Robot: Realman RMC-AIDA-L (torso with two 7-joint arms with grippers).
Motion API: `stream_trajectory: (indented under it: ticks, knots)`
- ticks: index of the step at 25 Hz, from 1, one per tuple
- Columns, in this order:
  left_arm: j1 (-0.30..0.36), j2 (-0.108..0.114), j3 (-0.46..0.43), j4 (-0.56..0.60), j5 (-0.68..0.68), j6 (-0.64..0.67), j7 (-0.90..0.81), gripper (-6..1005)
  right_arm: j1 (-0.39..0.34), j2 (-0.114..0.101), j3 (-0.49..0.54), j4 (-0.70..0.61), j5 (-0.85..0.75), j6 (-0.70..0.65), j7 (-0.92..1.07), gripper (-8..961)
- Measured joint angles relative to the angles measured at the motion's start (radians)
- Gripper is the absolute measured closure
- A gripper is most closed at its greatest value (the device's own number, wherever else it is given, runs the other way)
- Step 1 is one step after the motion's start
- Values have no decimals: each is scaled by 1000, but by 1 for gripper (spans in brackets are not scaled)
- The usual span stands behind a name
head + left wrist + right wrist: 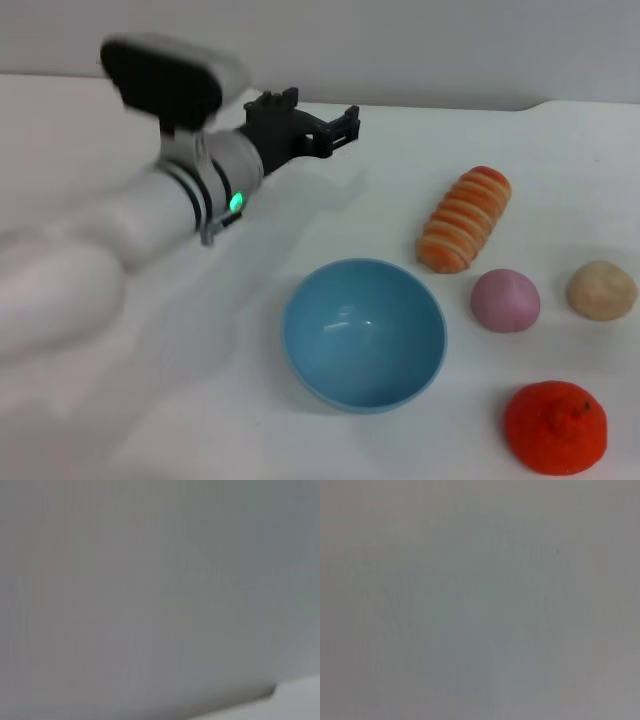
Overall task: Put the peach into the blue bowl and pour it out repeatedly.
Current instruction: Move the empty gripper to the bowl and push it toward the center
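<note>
While the left pincer (335,125) hovers upper left of the frame, gap unclear, seemingly holding nothing | peach (505,300) sits on the bench (420,140), just right of the empty blue bowl (364,333) | right pincer out of view

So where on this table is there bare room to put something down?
Bare tabletop lies behind the striped bread, and in front of the left gripper, left of the blue bowl. Crowded: right of the bowl, around the peach.
</note>
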Motion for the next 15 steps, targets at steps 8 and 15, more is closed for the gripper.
stream_trajectory:
  ticks: [8, 15]
  knots:
    - [-12, -49, -495, 191, 43, 722, 313, 184, 1, -2, 0, 0, 0, 0, -4, 173]
    - [-112, -49, -741, 206, 32, 1173, 449, 192, 3, -2, -1, -5, 0, 0, -6, 173]
